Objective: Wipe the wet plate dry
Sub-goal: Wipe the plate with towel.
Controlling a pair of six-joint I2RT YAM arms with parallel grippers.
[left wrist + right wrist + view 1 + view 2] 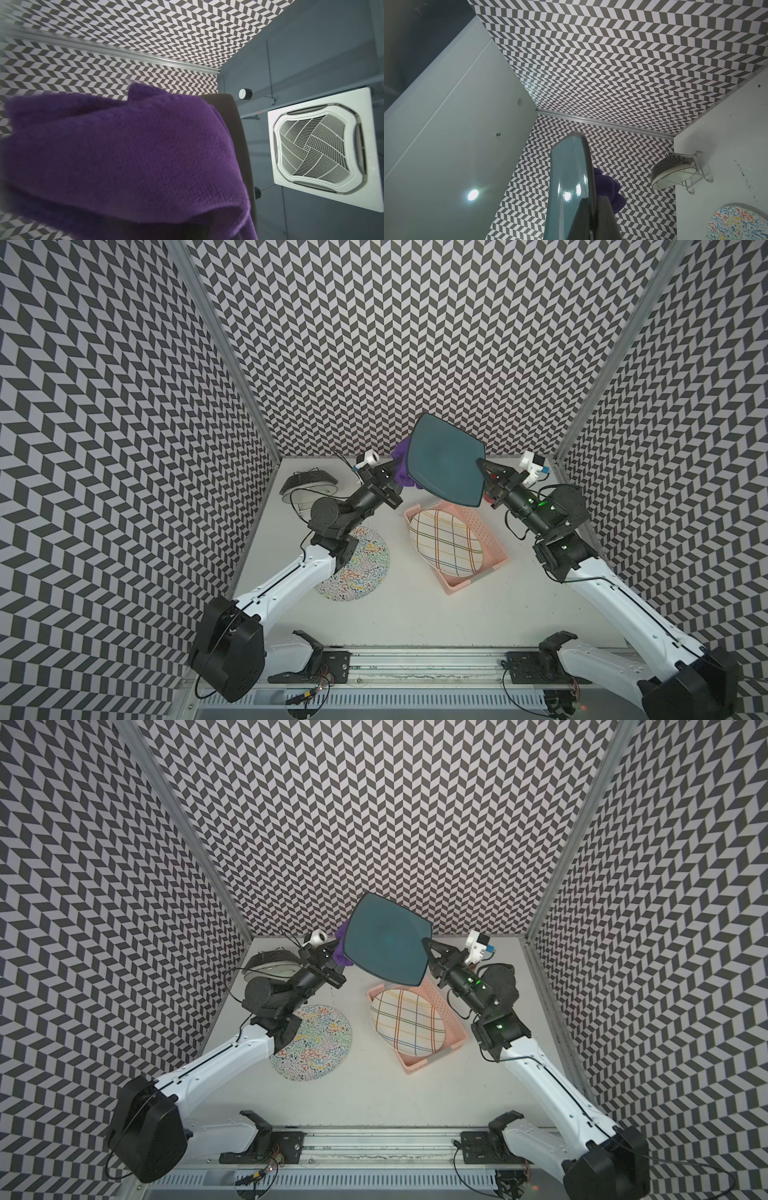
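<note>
A teal square plate [444,460] [382,940] hangs tilted in the air above the back of the table, its glossy face toward the top views. My right gripper [483,465] [427,943] is shut on the plate's right corner. In the right wrist view its jaws [593,202] pinch the plate's rim [569,176]. My left gripper [392,472] [332,953] is shut on a purple cloth [400,452] [340,957] [124,155]. The cloth sits against the plate's left edge, partly behind it. It covers the left fingers in the left wrist view.
A pink basket [492,539] [454,1025] holding a plaid plate [446,541] lies below the raised plate. A squiggle-patterned plate [361,568] [737,224] lies flat under my left arm. A wire rack with a chevron dish [307,485] [675,172] stands at the back left.
</note>
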